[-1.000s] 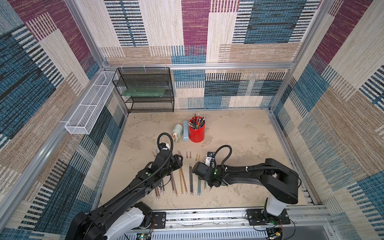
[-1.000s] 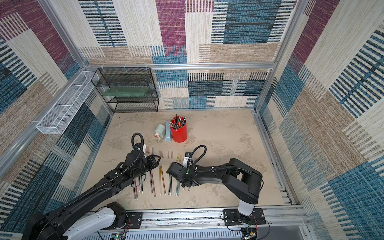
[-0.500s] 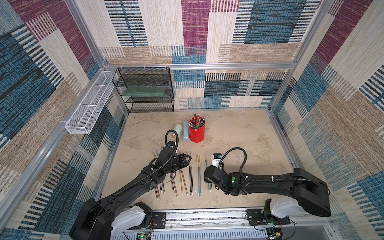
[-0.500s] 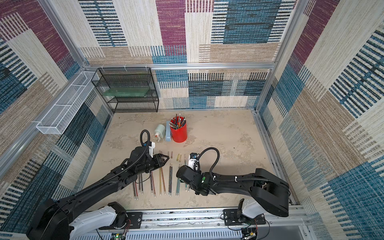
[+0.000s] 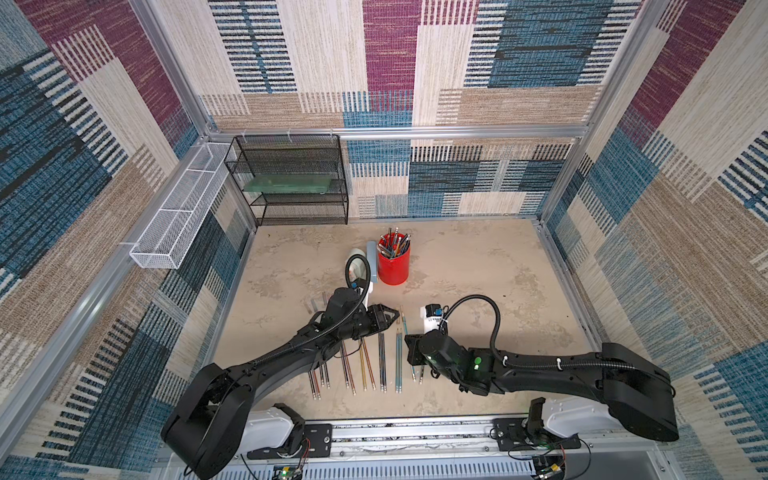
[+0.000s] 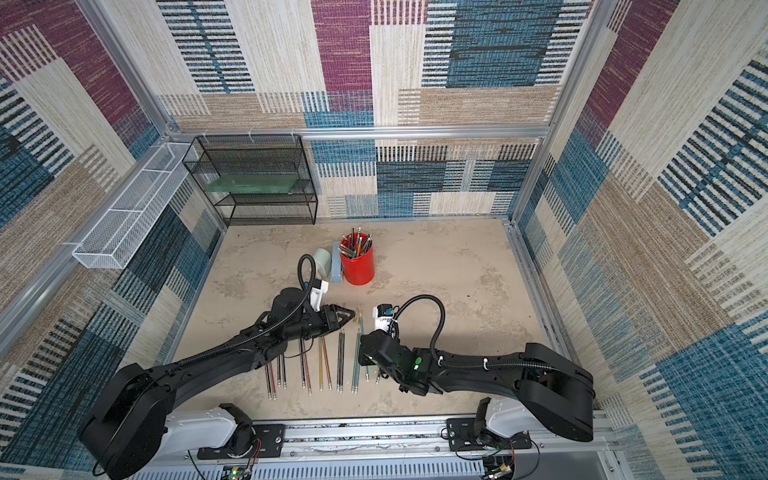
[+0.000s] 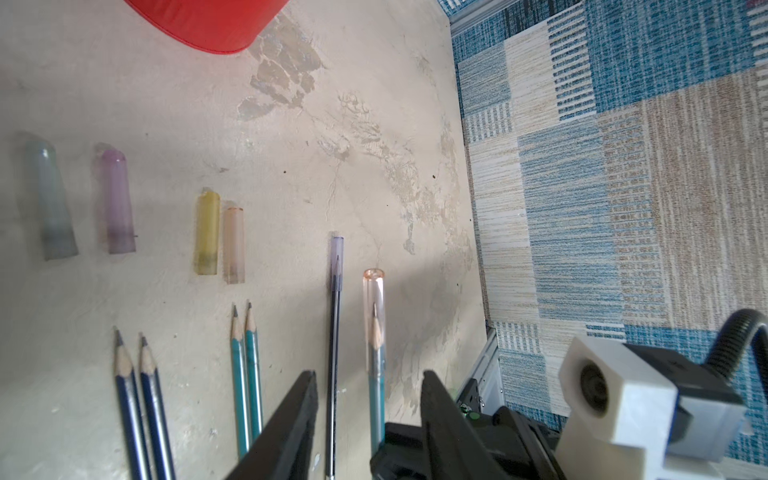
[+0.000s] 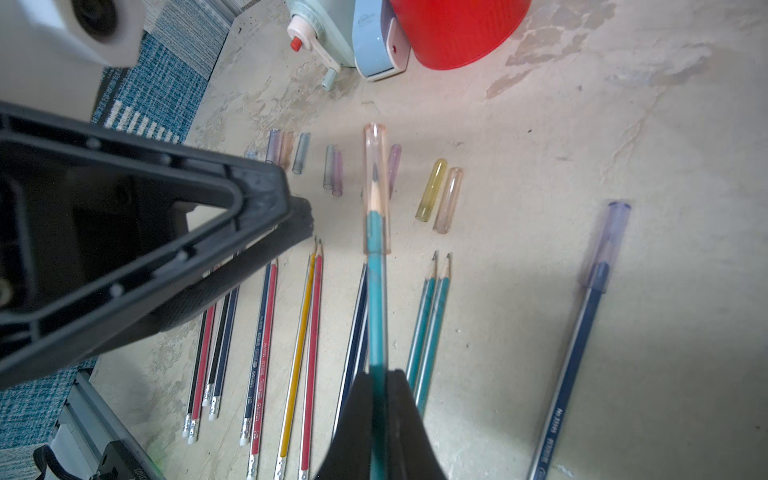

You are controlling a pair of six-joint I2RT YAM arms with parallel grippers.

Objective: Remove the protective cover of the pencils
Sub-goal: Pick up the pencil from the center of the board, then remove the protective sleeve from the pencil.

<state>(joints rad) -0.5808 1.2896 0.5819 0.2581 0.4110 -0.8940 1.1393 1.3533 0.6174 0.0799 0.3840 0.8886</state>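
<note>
Pencils [image 5: 382, 361] lie in a row on the surface [image 5: 478, 270]; right end effector [image 8: 378, 386] pinches a teal pencil [image 8: 376, 311], cap [image 8: 376, 187] on. Left end effector [image 7: 369, 376], jaws partly apart, has advanced toward that cap.

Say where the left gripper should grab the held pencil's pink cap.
Probably the cap, across its round barrel, coming from its free end: the right gripper clamps the pencil shaft, so only the capped tip sticks out.
</note>
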